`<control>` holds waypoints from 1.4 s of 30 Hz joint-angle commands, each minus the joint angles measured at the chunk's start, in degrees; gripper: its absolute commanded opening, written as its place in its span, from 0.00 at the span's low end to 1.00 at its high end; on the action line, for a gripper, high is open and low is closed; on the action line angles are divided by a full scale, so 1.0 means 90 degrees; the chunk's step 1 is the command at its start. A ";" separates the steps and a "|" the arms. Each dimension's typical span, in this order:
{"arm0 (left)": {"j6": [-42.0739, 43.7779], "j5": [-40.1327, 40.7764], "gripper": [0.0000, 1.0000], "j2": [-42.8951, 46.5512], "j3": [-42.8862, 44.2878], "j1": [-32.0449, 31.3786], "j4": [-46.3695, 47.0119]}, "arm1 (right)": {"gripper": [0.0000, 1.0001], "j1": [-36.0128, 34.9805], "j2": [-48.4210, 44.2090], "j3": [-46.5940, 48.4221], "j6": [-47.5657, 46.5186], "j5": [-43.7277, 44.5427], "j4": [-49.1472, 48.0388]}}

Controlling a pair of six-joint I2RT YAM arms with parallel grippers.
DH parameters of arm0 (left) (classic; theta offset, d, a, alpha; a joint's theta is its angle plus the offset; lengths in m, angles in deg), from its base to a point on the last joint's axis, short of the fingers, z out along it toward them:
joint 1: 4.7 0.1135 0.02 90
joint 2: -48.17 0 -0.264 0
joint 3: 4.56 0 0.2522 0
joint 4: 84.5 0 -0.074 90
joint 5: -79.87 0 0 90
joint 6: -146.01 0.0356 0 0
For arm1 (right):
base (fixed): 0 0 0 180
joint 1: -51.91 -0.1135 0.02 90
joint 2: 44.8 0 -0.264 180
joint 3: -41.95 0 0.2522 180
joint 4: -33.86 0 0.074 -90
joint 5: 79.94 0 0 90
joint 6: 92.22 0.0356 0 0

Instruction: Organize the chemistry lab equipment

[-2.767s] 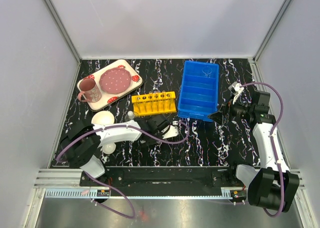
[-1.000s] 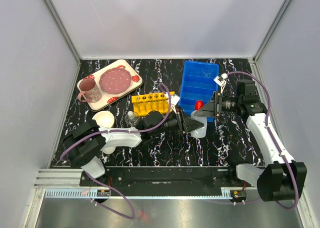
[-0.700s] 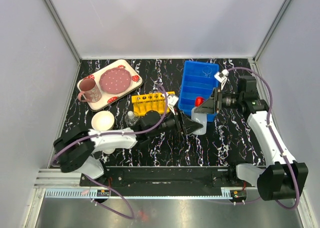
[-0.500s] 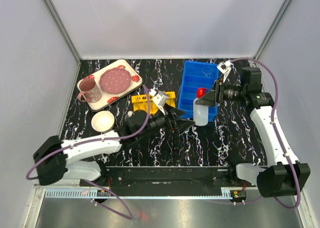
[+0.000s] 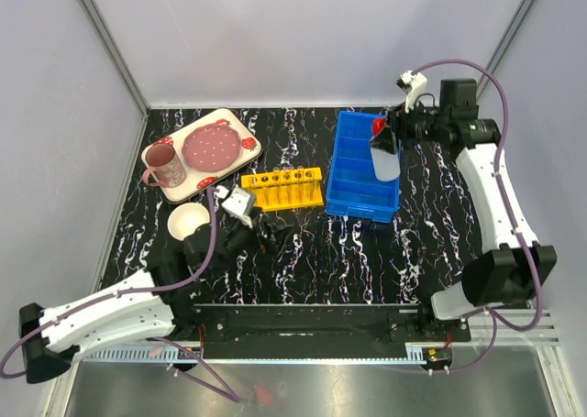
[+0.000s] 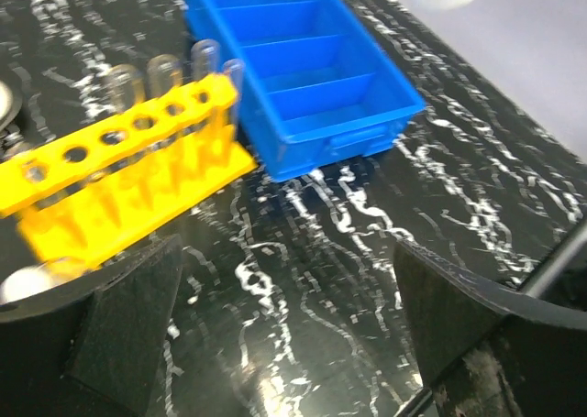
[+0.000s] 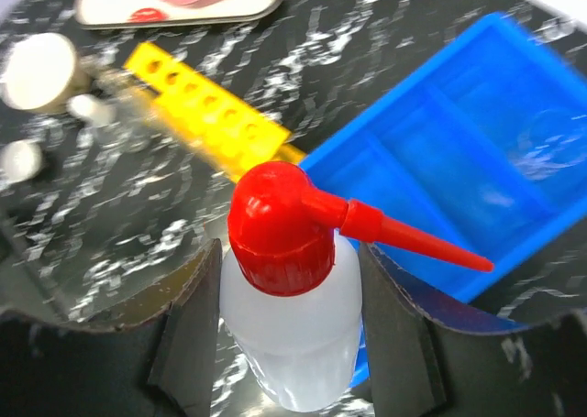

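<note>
My right gripper (image 7: 292,330) is shut on the translucent white squeeze bottle (image 7: 295,362) with the red cap (image 7: 280,224). It holds the bottle (image 5: 386,157) in the air over the right side of the blue bin (image 5: 365,165). The yellow rack (image 5: 282,188) stands left of the bin with several clear test tubes (image 6: 165,73) in its holes. My left gripper (image 6: 293,334) is open and holds nothing. It hovers over the table in front of the rack (image 6: 119,179). A clear glass item (image 7: 548,135) lies in the bin's far compartment.
A strawberry tray (image 5: 204,151) with a pink mug (image 5: 165,167) and plate sits at the back left. A white bowl (image 5: 190,220) stands beside my left arm. Two small pale round things (image 7: 87,108) lie near it, blurred.
My left gripper opened off the bottle and drew back toward the near left. My right gripper took the bottle, lifted it and carried it back over the blue bin.
</note>
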 commanded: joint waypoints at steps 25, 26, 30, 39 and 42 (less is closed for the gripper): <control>-0.1049 0.1446 0.99 0.0833 -0.0301 0.0461 -0.2589 | 0.23 -0.1205 0.3963 0.2299 -0.3344 0.3921 -0.0853; -0.1068 0.1329 0.99 0.0843 -0.0302 0.0577 -0.2589 | 0.24 -0.1215 0.4041 0.2309 -0.3441 0.3980 -0.0853; -0.1088 0.1084 0.99 0.0892 -0.0292 0.0832 -0.2589 | 0.25 -0.1224 0.4198 0.2465 -0.3530 0.4039 -0.0863; -0.1273 0.0704 0.99 0.0805 -0.0263 0.1213 -0.2638 | 0.47 -0.1322 0.4179 0.2260 -0.3628 0.3814 -0.0648; -0.1361 0.0450 0.99 0.0736 -0.0243 0.1496 -0.2667 | 0.56 -0.1332 0.4062 0.2270 -0.3443 0.3688 -0.0531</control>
